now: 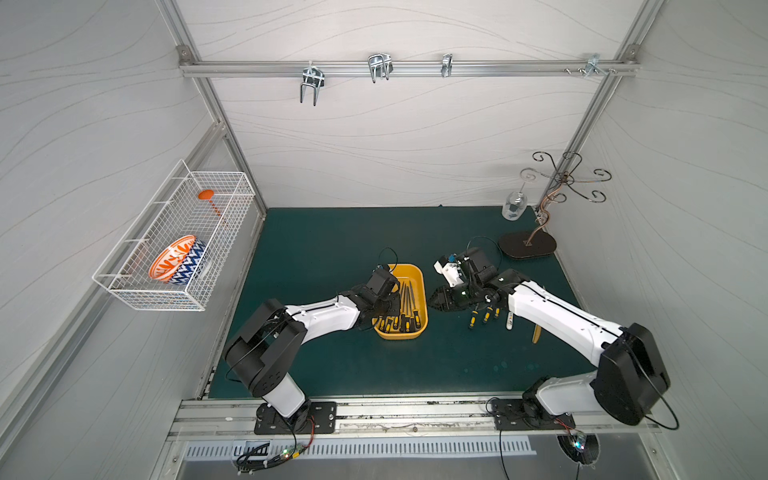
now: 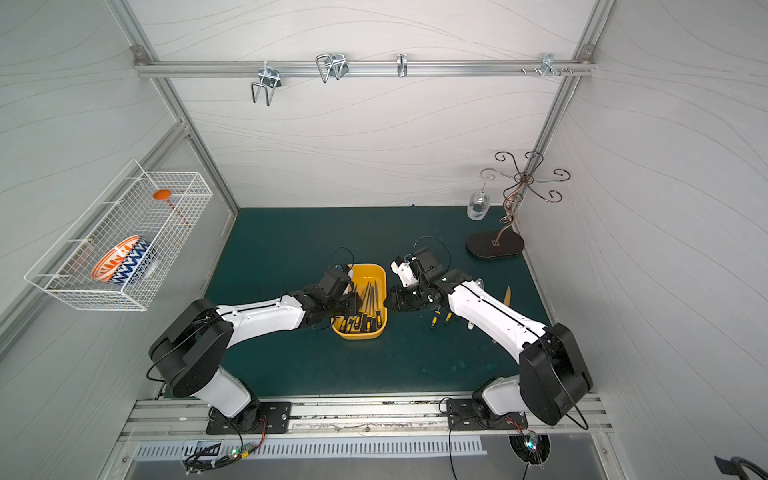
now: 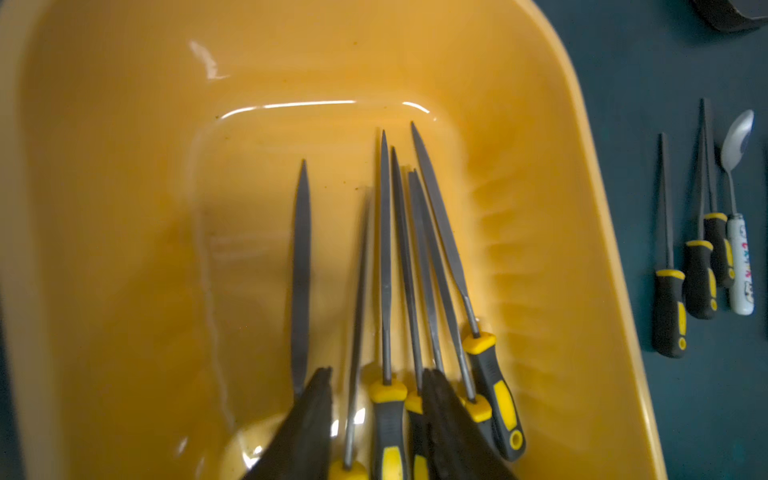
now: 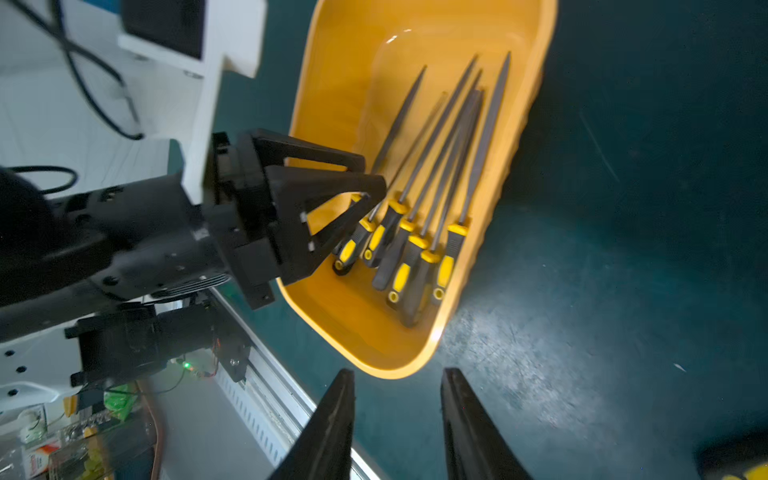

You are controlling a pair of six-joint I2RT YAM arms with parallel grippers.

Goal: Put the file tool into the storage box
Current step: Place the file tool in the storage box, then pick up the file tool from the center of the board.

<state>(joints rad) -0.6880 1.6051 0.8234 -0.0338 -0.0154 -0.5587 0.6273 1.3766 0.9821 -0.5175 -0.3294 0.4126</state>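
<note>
While files [image 1: 405, 305] lie in the storage box [image 1: 409, 272] at the middle of the mat [image 1: 332, 249] in a top view, a bowl [image 1: 176, 259] sits in the wire basket [image 1: 145, 297]. Left wrist: left gripper [image 3: 378, 372] spread apart over their handles; three more files [image 3: 669, 307] on the mat outside. Right wrist: right gripper [image 4: 399, 372] apart beside the box.

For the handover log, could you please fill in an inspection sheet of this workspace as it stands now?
Surface: dark green mat, faint spots near the front edge.
Job's things: yellow storage box holds several files; three files lie on the mat beside it.
Clutter: white-handled spoon next to those three.
Grippers: left gripper open over the box; right gripper open, empty.
Cables: black cable loops at both wrists, clear of the tools.
Surroundings: wire basket with bowl; rail hooks; scroll stand; glass.
</note>
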